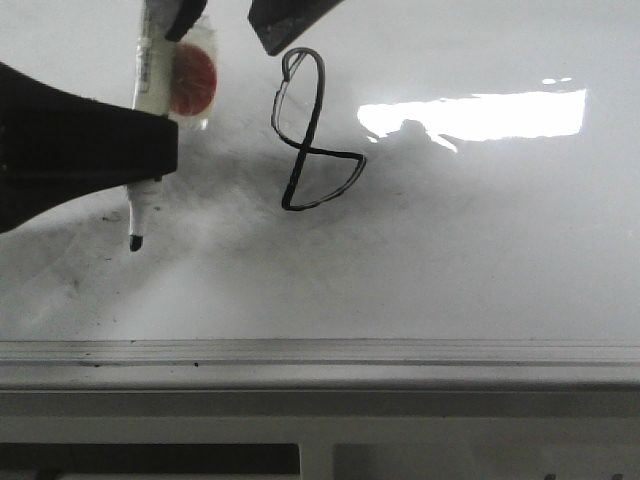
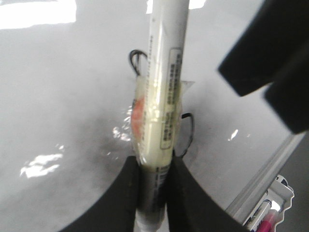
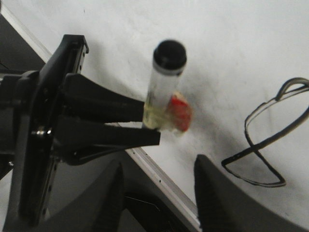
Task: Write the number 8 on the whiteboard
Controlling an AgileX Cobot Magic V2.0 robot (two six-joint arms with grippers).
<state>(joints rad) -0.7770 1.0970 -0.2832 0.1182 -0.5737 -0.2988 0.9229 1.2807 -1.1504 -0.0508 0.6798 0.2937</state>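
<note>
The number 8 point(image 1: 315, 130) is a thin black slanted outline on the whiteboard point(image 1: 450, 250). My left gripper point(image 1: 160, 150) is shut on a white marker point(image 1: 150, 75) with a red sticker taped to it. The marker's black tip point(image 1: 134, 240) points down at the board, left of the 8 and apart from it. In the left wrist view my left gripper point(image 2: 155, 164) clamps the marker point(image 2: 166, 87), which hides most of the 8 point(image 2: 136, 60). My right gripper point(image 3: 158, 162) is open and empty, near the 8 point(image 3: 254, 146) and the top of the marker point(image 3: 164, 92). It shows at the top of the front view point(image 1: 285, 25).
The board's grey metal frame edge point(image 1: 320, 355) runs along the near side. Faint grey smudges cover the board around the 8. A bright light glare point(image 1: 480, 115) lies right of the 8. Spare markers point(image 2: 273, 212) sit beyond the frame edge.
</note>
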